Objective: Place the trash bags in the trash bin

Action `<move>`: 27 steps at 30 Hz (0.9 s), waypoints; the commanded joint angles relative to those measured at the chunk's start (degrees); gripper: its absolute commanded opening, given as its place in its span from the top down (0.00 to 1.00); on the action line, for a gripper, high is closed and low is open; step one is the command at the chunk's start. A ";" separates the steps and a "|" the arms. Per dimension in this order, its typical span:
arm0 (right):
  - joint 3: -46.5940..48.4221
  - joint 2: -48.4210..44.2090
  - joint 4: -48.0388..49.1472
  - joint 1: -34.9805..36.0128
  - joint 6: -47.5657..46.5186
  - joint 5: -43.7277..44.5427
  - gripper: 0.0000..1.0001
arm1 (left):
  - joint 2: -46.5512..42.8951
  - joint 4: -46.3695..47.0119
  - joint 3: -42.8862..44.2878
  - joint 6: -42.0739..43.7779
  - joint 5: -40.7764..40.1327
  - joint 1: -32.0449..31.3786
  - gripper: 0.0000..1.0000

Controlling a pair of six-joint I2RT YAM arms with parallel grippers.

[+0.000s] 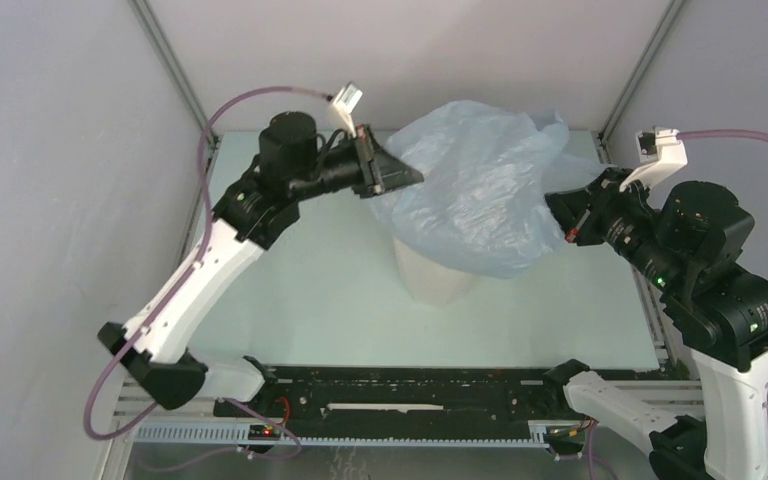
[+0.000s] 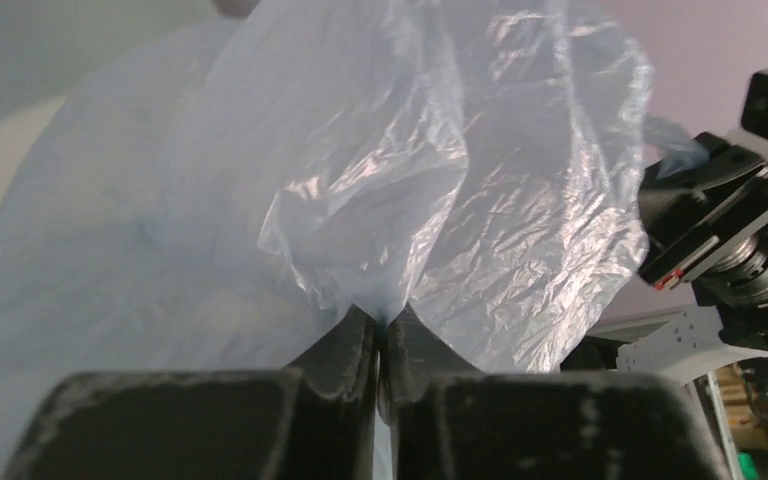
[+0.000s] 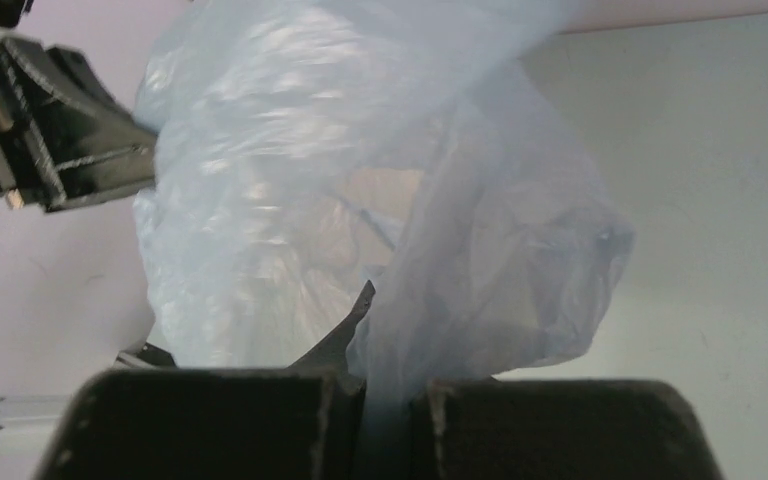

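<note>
1. The left gripper (image 1: 410, 178) pinched the wrinkly, glossy, pale-blue film bag (image 1: 480, 190).
2. The right gripper (image 1: 563, 218) clamped its opposite edge.
3. The bag hung stretched above the white bin (image 1: 430, 282).

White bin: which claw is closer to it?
Left, seemingly. Left gripper pinches the bag just behind-left of the bin; right gripper pinches it farther off to the right.

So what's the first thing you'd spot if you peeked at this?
A big, crinkly pale-blue trash bag hangs in the middle, held up between two black claws. The left gripper pinches one side and the right gripper pinches the other. Right under the bag, partly hidden by it, the white trash bin stands on the table.
</note>
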 commanded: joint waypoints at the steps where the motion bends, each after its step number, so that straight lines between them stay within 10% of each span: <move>1: -0.59 -0.10 4.33 -0.32 2.91 -3.23 1.00 | 7.82 7.03 10.10 -0.84 4.98 -1.50 0.97; 22: -3.92 3.19 8.13 -0.31 6.97 -5.42 1.00 | 21.20 -14.89 3.80 9.74 -13.14 -6.03 0.93; 27: -6.21 3.04 8.38 -0.32 7.59 -6.16 1.00 | 19.66 -15.25 8.84 10.97 -12.80 -6.06 0.75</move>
